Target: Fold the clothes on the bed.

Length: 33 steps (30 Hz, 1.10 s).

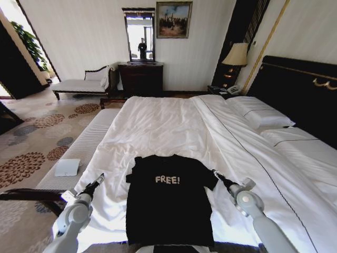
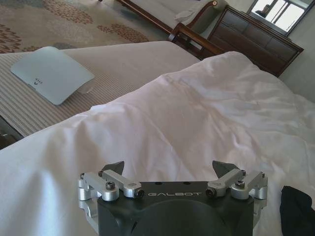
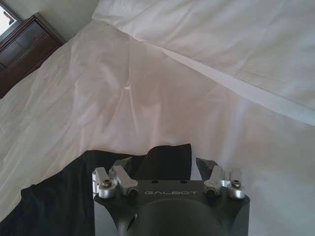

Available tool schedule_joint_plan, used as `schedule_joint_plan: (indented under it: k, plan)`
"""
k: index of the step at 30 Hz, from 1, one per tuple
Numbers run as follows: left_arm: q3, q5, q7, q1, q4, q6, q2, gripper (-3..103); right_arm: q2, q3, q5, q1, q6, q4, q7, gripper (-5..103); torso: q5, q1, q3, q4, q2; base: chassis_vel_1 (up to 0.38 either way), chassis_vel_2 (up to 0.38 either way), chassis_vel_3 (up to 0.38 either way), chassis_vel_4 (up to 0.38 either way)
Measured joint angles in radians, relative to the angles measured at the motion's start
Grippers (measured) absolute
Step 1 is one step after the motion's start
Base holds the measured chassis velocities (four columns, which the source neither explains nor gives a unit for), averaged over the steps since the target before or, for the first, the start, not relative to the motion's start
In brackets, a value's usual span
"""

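Status: folding not started. My left gripper point(image 1: 100, 179), fingers apart, empty, hovers just beside the left sleeve. Black short-sleeved cotton T-shirt point(image 1: 169, 203) w/ white "FREE!" lettering lies flat, unfolded, near the foot of the large white-sheeted bed point(image 1: 158, 124). My right gripper point(image 1: 216, 173), fingers apart, sits at the right sleeve.

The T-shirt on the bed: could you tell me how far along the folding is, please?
Done: the T-shirt lies flat, unfolded, on the bed, lettering up. In hand: the left gripper hovers open beside one sleeve and the right gripper is open at the other sleeve's edge; neither grips cloth. Left: every fold.
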Motion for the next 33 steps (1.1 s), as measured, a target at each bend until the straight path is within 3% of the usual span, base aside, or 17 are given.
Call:
schedule_joint_plan:
  k: [2,6,10,12,16,20,33]
  plan:
    - [0.0,0.001,0.0,0.001,-0.001,0.0,0.0,100,0.005,-0.001,-0.007,0.002,0.002,-0.007,-0.001,68,0.0001,0.0,0.0,0.0001,0.0,0.0,0.0,0.0,0.0]
    - [0.002,0.002,0.0,0.002,-0.001,0.0,-0.002,100,0.008,-0.001,-0.015,0.004,0.008,-0.016,-0.001,57,0.0,0.0,0.0,0.0001,0.0,0.0,0.0,0.0,0.0]
    - [0.002,0.002,0.0,0.004,-0.001,-0.002,-0.002,100,0.013,-0.001,-0.029,0.004,0.018,-0.034,-0.001,35,0.0,0.0,0.0,0.0001,0.0,0.0,0.0,0.0,0.0]
    - [0.002,0.002,0.0,0.004,0.0,-0.002,-0.002,100,0.013,0.0,-0.03,0.004,0.019,-0.036,-0.001,35,0.0,0.0,0.0,0.0,0.0,0.0,0.0,0.0,0.0]
    - [0.002,0.002,0.0,0.002,0.004,-0.003,0.0,100,0.014,0.0,-0.034,0.008,0.026,-0.046,-0.002,14,0.0,0.0,0.0,0.0001,0.0,0.0,0.0,0.0,0.0]
    - [0.004,0.002,0.0,0.0,0.007,-0.003,0.001,100,0.015,-0.001,-0.036,0.012,0.03,-0.047,-0.004,3,0.0,0.0,0.0,0.0,0.0,0.0,0.0,0.0,0.0]
    - [0.004,0.003,0.0,-0.007,0.02,-0.004,0.009,100,0.012,-0.003,-0.065,0.001,0.052,-0.029,-0.032,0,0.0,0.0,0.0,0.0,0.0,0.0,0.0,0.0,0.0]
